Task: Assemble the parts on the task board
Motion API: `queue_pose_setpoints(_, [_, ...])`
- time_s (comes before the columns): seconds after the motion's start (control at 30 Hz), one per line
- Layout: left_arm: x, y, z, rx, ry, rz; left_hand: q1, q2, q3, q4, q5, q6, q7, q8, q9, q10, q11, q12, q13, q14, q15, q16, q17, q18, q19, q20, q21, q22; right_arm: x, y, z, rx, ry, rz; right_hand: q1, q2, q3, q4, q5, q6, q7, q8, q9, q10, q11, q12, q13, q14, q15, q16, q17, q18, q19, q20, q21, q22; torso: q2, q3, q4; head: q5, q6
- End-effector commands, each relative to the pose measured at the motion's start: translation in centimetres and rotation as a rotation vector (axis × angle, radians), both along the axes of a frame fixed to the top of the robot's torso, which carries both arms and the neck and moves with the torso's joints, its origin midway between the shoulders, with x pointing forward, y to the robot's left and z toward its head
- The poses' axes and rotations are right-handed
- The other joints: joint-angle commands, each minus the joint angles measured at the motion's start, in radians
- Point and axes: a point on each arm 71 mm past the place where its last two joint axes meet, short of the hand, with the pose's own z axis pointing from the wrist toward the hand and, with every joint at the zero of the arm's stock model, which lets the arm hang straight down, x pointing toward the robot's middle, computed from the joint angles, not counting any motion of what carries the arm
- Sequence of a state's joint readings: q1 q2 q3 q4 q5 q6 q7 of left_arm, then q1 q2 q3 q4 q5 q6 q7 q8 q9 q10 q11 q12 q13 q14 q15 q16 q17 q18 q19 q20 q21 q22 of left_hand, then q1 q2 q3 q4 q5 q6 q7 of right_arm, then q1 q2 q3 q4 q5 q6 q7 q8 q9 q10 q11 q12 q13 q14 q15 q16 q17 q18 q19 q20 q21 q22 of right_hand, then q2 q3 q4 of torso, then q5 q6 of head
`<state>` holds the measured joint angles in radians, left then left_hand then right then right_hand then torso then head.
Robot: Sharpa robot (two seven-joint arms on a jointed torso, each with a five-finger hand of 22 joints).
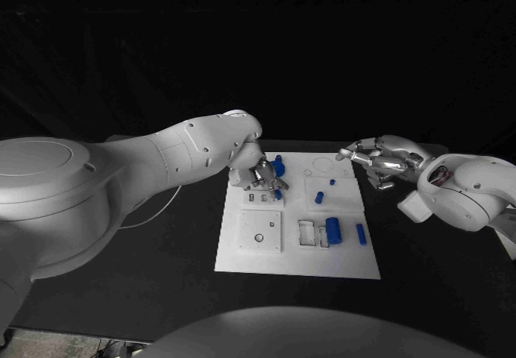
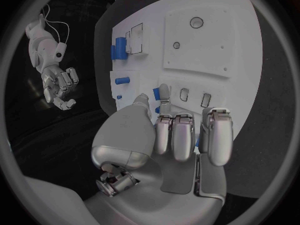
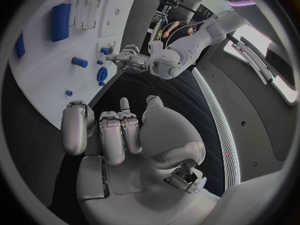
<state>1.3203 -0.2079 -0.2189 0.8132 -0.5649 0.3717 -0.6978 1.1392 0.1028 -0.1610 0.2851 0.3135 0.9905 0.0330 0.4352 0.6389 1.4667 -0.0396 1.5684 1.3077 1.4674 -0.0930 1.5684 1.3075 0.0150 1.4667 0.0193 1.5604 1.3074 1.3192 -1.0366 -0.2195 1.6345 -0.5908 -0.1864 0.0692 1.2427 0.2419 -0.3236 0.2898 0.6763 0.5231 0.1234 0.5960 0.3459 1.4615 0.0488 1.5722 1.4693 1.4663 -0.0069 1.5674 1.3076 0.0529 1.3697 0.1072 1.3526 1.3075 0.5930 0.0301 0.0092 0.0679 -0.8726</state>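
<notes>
The white task board [image 1: 242,250] lies in the middle of the black table. My left hand [image 1: 256,174] hovers over its far left part, thumb and fingers empty above a small blue part [image 1: 277,194] on the board beside two small slots [image 2: 184,94]. The same part [image 2: 157,109] peeks out between the thumb and the finger. A blue disc [image 1: 279,165] lies partly under this hand. My right hand [image 1: 376,161] hangs over the table off the board's far right corner, fingers loosely bent and holding nothing.
On the board lie a blue cylinder [image 1: 319,197], a tiny blue piece [image 1: 332,181], a large blue block [image 1: 333,230] and a slim blue bar [image 1: 362,234]. A raised square plate [image 1: 260,230] with a hole sits at the near left. Black table surrounds the board.
</notes>
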Motion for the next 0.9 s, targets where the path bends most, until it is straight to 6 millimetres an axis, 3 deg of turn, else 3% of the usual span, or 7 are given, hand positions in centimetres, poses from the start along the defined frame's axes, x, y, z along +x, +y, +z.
queue_pose_setpoints(0.03, [-0.27, 1.09, -0.21, 0.171, 0.047, 0.056, 0.01, 0.001, 0.008, -0.002, 0.011, 0.009, -0.002, -0.009, 0.001, 0.104, -0.003, 0.002, 0.263, 0.103, 0.0, 0.002, 0.263, -0.008, 0.089, 0.001, -0.004, 0.237, -0.14, 0.1, -0.14, 0.0, 0.016, 0.018, 0.013, 0.002, 0.004, 0.0, 0.004, -0.001, 0.007, 0.006, 0.001, 0.109, -0.002, -0.001, 0.101, 0.104, 0.005, 0.003, 0.263, 0.009, -0.006, 0.003, -0.006, 0.182, 0.0, 0.0001, -0.0001, -0.002, 0.0])
queue_pose_setpoints(0.7, [-0.21, 0.81, -0.27, 0.193, 0.031, 0.045, 0.031, -0.005, 0.015, -0.013, 0.022, 0.019, -0.005, -0.018, 0.009, 0.104, -0.006, 0.002, 0.263, 0.103, -0.002, 0.002, 0.263, -0.007, 0.085, -0.001, -0.008, 0.229, -0.23, -0.01, -0.23, -0.004, 0.03, 0.021, 0.022, -0.002, 0.01, -0.001, 0.008, 0.001, 0.008, 0.008, 0.001, 0.109, -0.001, -0.001, 0.101, 0.104, 0.007, 0.003, 0.263, 0.011, -0.014, 0.004, -0.014, 0.179, 0.0, 0.0002, 0.0002, -0.001, 0.0])
queue_pose_setpoints(0.9, [-0.22, 0.62, -0.33, 0.192, 0.028, 0.046, 0.049, -0.006, 0.024, -0.02, 0.041, 0.017, -0.005, -0.026, 0.018, 0.104, -0.006, 0.002, 0.263, 0.103, -0.004, 0.002, 0.263, -0.006, 0.084, -0.003, -0.01, 0.227, -0.25, -0.01, -0.26, -0.006, 0.035, 0.023, 0.028, -0.004, 0.014, -0.001, 0.01, 0.004, 0.008, 0.009, 0.001, 0.109, 0.0, -0.001, 0.101, 0.104, 0.007, 0.003, 0.263, 0.012, -0.019, 0.005, -0.018, 0.177, 0.0, 0.0001, 0.0001, 0.0, 0.0])
